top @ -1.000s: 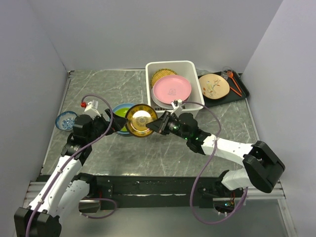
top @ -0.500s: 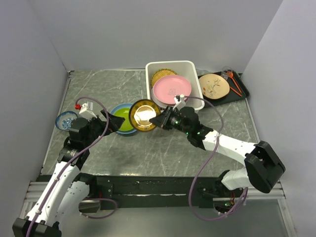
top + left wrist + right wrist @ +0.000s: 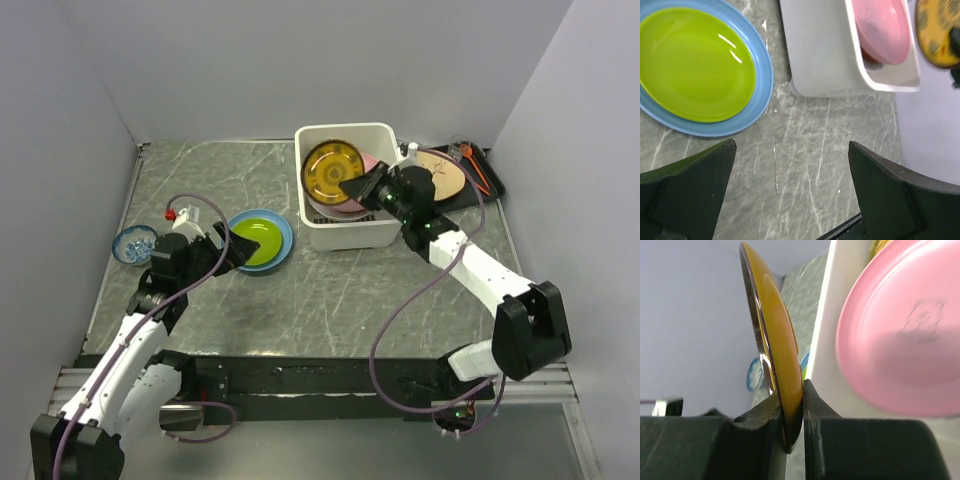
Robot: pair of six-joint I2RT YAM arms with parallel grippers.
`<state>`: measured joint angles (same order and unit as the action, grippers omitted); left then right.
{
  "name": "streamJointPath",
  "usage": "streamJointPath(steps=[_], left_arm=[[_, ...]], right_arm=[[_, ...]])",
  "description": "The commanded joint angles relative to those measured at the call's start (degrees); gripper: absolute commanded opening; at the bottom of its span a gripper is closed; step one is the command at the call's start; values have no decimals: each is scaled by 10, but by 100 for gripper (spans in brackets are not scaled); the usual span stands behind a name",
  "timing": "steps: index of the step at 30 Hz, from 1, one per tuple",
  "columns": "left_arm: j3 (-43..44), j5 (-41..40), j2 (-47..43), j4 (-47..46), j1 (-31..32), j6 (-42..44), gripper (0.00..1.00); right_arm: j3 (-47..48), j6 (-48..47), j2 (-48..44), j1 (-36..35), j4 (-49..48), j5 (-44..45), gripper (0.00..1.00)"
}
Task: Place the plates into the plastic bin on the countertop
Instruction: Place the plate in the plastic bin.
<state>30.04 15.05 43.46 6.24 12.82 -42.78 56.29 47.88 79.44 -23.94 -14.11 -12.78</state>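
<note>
Across the scene spreads the veined grey-green countertop, with the white plastic bin at its far middle. Just right of the bin lies a black tray bearing a cream plate, partly hidden by the right arm. Left of the bin, apart from it, a blue plate sits flat on the countertop with a lime-green plate nested on it. Inside the bin a pink plate leans. A gold plate with a dark rim stands tilted on edge over the bin's far left part; whether it touches anything inside I cannot tell. The right gripper pinches that plate's rim between both fingers. The left gripper hovers near the blue plate, jaws spread wide, holding nothing. Far left sits a small blue bowl
</note>
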Motion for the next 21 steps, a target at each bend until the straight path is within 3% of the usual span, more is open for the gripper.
streamJointPath(steps=[1,14,20,21], left_arm=[[-5,25,20,-51,-2,-2,99],[-13,-29,10,-25,-2,-4,99],[-10,-76,36,-21,-2,-9,99],[-7,-82,43,-17,-2,-12,99]], right_arm=[[58,-23,40,31,24,-10,0],[105,-31,123,62,71,-5,2],[111,-44,127,68,87,11,18],[110,-44,122,68,90,13,25]])
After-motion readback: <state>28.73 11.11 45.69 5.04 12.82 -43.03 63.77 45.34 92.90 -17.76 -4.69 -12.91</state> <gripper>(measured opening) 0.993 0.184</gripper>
